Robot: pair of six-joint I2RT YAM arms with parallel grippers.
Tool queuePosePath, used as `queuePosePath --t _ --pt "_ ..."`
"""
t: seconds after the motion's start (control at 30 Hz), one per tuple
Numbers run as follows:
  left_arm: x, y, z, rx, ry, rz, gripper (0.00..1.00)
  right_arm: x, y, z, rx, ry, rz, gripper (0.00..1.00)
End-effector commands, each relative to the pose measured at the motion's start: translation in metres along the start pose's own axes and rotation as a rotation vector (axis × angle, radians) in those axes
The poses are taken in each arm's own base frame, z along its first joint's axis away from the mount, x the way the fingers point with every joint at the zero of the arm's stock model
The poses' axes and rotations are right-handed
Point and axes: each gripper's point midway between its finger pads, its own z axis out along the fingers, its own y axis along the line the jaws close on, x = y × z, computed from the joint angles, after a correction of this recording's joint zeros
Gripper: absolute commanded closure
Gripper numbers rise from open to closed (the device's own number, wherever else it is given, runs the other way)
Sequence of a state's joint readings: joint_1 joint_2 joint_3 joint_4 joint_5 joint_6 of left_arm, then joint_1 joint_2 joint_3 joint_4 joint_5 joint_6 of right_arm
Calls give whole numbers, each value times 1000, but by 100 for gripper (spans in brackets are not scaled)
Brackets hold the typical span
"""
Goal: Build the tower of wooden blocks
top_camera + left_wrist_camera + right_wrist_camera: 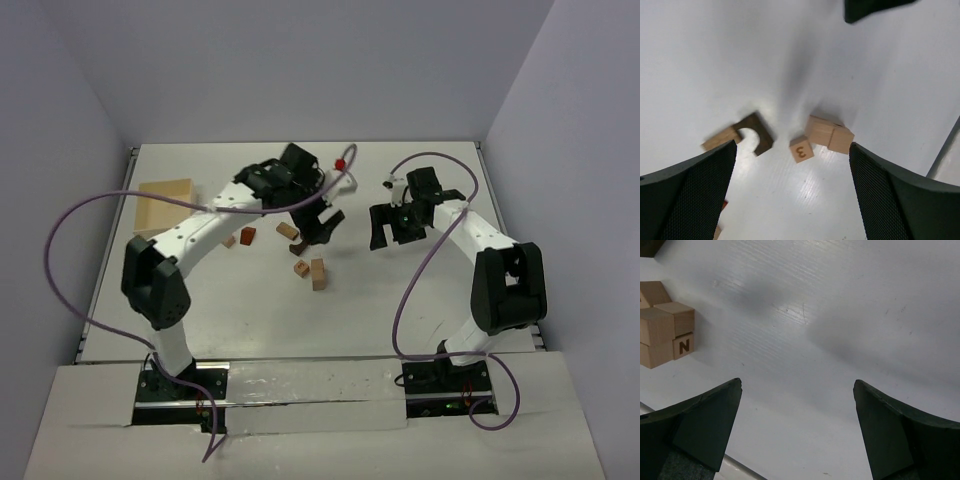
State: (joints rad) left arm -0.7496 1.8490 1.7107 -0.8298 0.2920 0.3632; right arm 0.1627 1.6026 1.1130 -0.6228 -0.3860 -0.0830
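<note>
The wood block tower is a short stack of pale cubes [318, 272] near the table's middle. The left wrist view shows the same stack [829, 134]. At the left edge of the right wrist view the stack [662, 325] has an N-marked cube [684, 346] at its base. Beside it lie a cube marked 3 [801, 149], a dark brown arch [756, 134] and a tan block [720, 138]. My left gripper [322, 228] hovers open just behind these, nothing between its fingers [690, 200]. My right gripper [393, 225] is open and empty, to the right of the blocks.
An orange-brown cube [248, 235] and a small tan one [229, 241] lie left of the group. A shallow pale wooden tray [165, 203] sits at the back left. A small red object [341, 160] hangs by the left arm's cable.
</note>
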Motion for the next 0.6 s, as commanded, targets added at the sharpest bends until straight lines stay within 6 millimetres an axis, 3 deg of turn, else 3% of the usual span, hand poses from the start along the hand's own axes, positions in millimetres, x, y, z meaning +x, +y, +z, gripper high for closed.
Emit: queuePosePath --t 0.0,0.03,0.13,0.23,0.3,0.4,0.43,0.57 --pt "-46 34 -89 -93 -293 -107 1 -35 5 -31 25 -118 -30 0" --pt "-46 39 -92 -102 -310 -121 1 -38 5 -32 30 -122 -29 0" --pt "-27 78 -122 -216 -378 -273 1 -44 9 -40 37 -97 9 0" --pt "1 112 -148 -312 -419 -428 1 -58 17 -45 107 -114 77 0" --pt "34 136 -170 -369 -437 -573 1 -62 33 -44 158 -117 91 0" --pt "66 142 -181 -403 -433 -702 1 -60 67 -37 183 -114 80 0" --pt "86 138 -174 -415 -400 -731 1 -58 73 -35 190 -111 78 0" --pt "132 118 -188 -504 -369 -767 1 -51 106 -28 198 -104 61 0"
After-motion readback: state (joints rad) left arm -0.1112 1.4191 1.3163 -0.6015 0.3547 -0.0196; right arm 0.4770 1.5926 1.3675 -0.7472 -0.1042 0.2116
